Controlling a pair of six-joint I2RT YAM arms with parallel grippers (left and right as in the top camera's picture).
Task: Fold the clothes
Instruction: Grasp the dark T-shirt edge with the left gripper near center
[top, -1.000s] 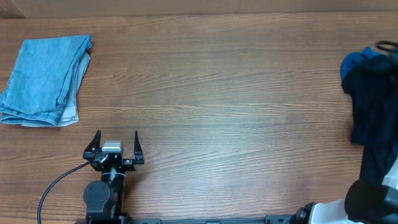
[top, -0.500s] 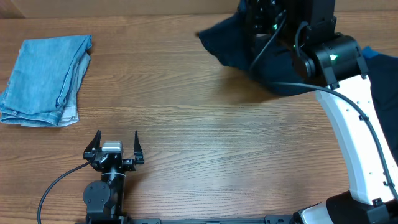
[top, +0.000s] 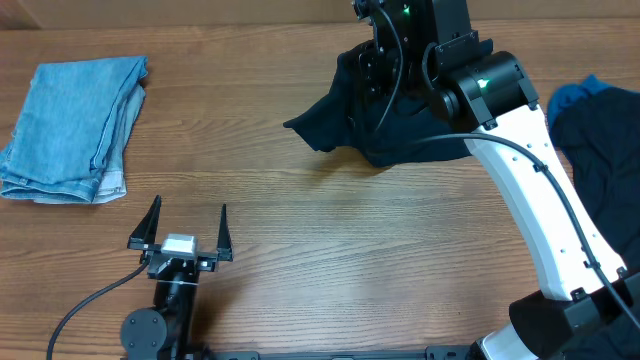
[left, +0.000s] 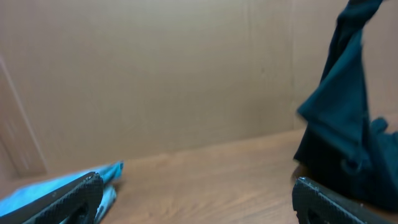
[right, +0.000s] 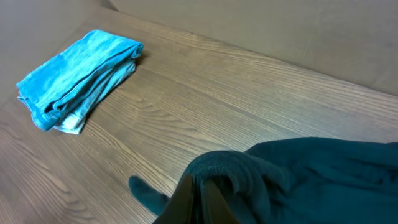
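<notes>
dark soft cloth (top: 340, 125) bunched, pinched in right fingers (right: 182, 205).

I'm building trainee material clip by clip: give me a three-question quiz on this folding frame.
1. True or false: the left hand is open and holds nothing.
2. Fill in: the folded light-blue cloth lies on the robot's ____ side of the table.
3. What does the right hand grip? A) the dark garment B) the folded light-blue cloth C) nothing
Key: 1 true; 2 left; 3 A.
</notes>
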